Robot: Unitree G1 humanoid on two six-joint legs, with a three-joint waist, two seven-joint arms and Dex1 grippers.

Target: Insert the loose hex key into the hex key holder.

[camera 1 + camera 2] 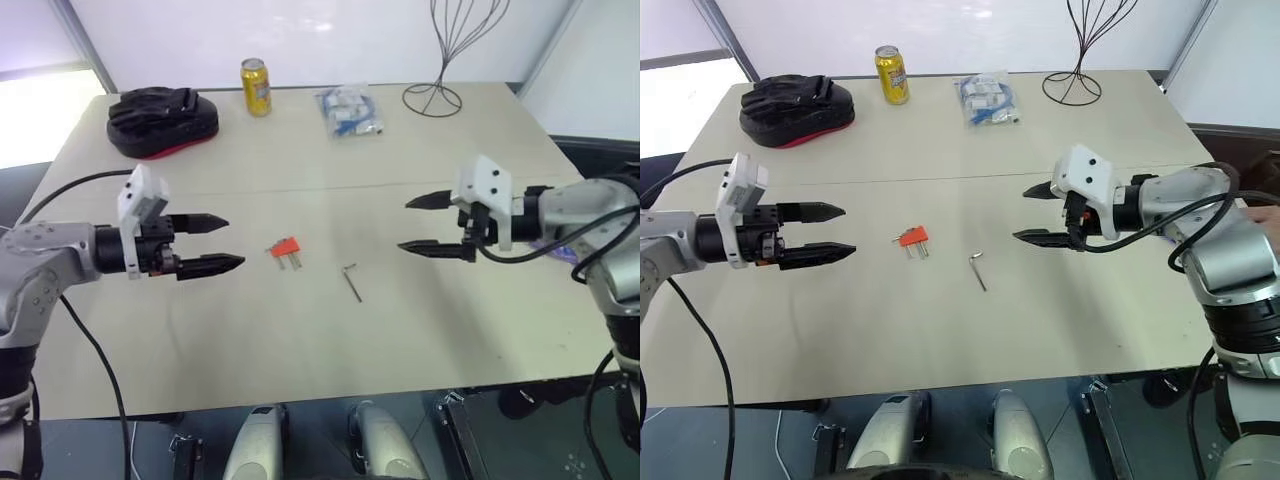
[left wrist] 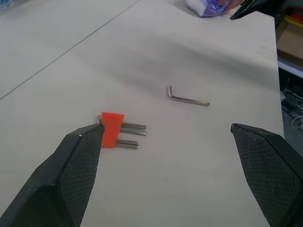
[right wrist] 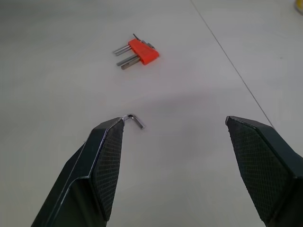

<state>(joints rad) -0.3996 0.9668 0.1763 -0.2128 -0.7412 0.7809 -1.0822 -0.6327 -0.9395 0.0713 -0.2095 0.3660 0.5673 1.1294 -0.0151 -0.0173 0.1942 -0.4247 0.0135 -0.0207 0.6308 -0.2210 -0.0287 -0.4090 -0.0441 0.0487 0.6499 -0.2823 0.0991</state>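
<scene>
The loose hex key (image 1: 352,281), a thin grey L-shaped rod, lies flat on the pale table near its middle. Just left of it rests the orange hex key holder (image 1: 285,248) with short grey keys sticking out toward the near edge. My left gripper (image 1: 224,243) hovers open to the left of the holder, pointing right, with nothing between its fingers. On the other side, my right gripper (image 1: 412,224) hangs open to the right of the hex key, pointing left, also empty. Both wrist views look down on the hex key (image 2: 186,98) and the holder (image 3: 142,51).
At the table's (image 1: 440,330) far side stand a yellow can (image 1: 256,87), a black and red bag (image 1: 162,120), a clear packet of small items (image 1: 348,110) and a wire stand (image 1: 440,60). A seam runs across the tabletop.
</scene>
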